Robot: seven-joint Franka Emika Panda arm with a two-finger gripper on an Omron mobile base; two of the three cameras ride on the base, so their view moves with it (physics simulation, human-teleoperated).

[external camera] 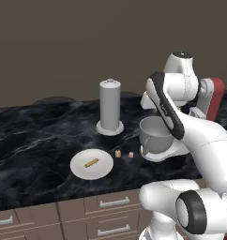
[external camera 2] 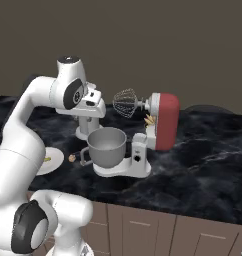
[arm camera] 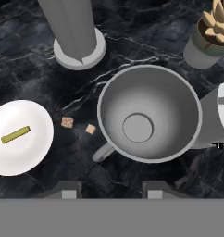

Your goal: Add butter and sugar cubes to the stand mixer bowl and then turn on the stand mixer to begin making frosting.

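We are seeing drawer fronts (external camera: 113,202) running along the near edge under the dark marbled surface (external camera: 35,136). Nearest on it, a white plate (external camera: 102,168) is carrying the butter (external camera: 91,162), a thin yellow stick lying at a slant. Just right of the plate, the two sugar cubes (external camera: 124,153) are sitting bare on the surface, close together but apart. Right of them, the stand mixer bowl (external camera 2: 107,146) is resting empty on the white base of the stand mixer (external camera 2: 162,122), its handle pointing left toward the cubes. We are holding the end effector (arm camera: 108,189) above the bowl's near rim, its fingertips (arm camera: 69,190) standing apart with nothing between them. The mixer's red head is tilting back, with the wire whisk (external camera 2: 125,103) raised clear of the bowl. Farther back on the left, a tall grey cylinder (external camera: 109,107) is standing upright, and a potted succulent (arm camera: 211,32) is sitting beyond the bowl.
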